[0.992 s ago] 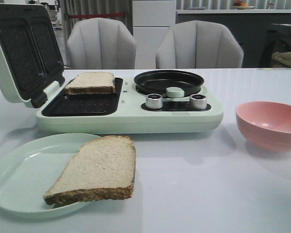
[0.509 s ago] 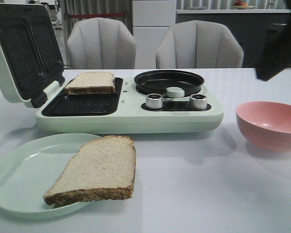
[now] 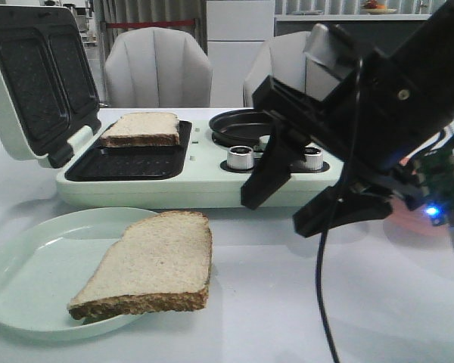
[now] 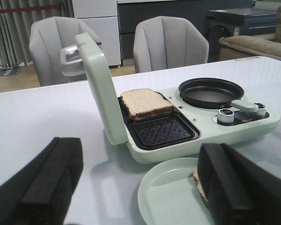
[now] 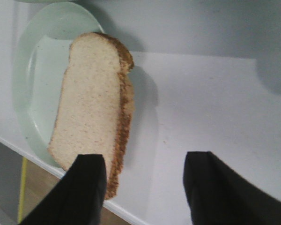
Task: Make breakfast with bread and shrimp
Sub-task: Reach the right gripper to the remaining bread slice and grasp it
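Right tool [image 3: 287, 206] agape beside bread [image 3: 147, 265]

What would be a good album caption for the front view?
Right gripper open above the table, beside bread on a plate.

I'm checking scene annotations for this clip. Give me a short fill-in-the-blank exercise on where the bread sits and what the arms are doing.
1. One slice of bread lies in the open sandwich maker; the other slice lies on the pale green ____.
2. The right gripper hangs above the table with its jaws ____.
3. The black frying pan holds ____ food.
4. The sandwich maker's lid is ____.

Missing words: plate; open; no; open
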Tool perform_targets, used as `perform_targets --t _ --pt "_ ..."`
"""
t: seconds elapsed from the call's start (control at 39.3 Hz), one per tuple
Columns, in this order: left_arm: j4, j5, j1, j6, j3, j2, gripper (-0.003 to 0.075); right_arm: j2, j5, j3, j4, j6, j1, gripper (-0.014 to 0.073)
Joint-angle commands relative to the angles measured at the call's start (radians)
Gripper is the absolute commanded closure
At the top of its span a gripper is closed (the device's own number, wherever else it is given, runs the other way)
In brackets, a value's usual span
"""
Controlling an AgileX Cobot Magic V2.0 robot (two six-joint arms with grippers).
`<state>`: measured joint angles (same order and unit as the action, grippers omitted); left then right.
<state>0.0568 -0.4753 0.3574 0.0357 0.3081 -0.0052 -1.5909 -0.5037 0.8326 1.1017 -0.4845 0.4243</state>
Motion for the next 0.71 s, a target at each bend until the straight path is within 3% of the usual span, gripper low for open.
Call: perform_targets --t 0.0,0.1,0.23,0.69 --pt "-0.008 0.085 0.006 0.009 0.023 0.004 0.0155 -0.036 -0.048 0.034 0.265 -0.228 0.001 0.0183" --pt "-0.008 0.085 0.006 0.009 0.023 0.004 0.0155 -0.107 -0.090 0.034 0.432 -0.389 0.001 0.0187" --pt "-0.008 0.085 0.006 0.009 0.023 0.004 0.0155 -0.166 -0.097 0.034 0.523 -0.497 0.001 0.0187" --pt "-0.008 0.085 0.006 0.009 0.023 0.004 0.0155 -0.290 -0.162 0.132 0.554 -0.526 0.001 0.0187"
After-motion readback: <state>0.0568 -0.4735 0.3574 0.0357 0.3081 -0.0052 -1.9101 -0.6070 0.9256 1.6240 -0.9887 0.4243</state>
